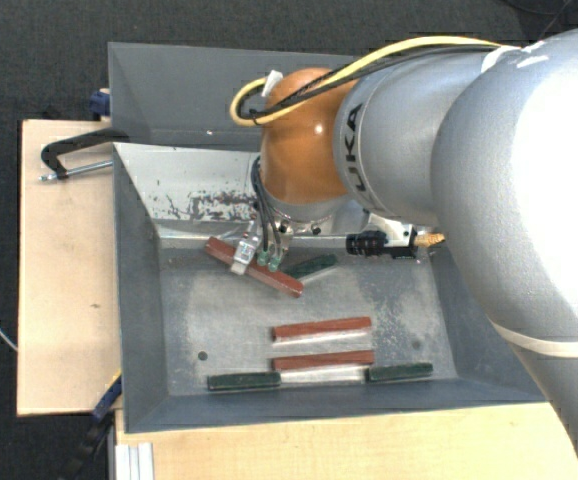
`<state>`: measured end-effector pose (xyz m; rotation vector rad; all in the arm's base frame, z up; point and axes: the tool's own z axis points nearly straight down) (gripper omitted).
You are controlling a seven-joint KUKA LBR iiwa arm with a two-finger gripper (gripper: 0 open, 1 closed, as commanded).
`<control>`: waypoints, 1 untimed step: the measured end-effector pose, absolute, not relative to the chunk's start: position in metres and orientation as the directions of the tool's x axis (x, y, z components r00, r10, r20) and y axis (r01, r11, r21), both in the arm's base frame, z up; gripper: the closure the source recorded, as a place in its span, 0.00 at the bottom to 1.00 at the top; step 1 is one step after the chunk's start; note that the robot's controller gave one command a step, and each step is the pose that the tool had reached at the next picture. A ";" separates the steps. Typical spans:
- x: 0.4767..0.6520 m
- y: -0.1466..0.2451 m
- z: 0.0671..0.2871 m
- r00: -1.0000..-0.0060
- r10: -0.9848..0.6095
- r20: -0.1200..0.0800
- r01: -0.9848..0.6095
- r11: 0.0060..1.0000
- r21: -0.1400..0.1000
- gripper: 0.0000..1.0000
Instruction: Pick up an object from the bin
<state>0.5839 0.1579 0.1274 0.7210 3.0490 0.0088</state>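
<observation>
Grey metal bin (134,298) of red-brown and dark green sticks (321,330), fingers (243,255) apart astride the uppermost red-brown stick (284,280).

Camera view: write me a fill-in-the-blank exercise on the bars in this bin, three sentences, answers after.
1. The gripper is over a slanted bar coloured ____.
2. Besides that one, the bin holds ____ more red bars, lying side by side.
3. The short bar just right of the gripper is dark ____.

Missing words: red; two; green.
</observation>
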 end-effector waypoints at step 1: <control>0.584 0.158 0.131 -0.894 0.448 -0.006 0.448 0.894 0.007 1.00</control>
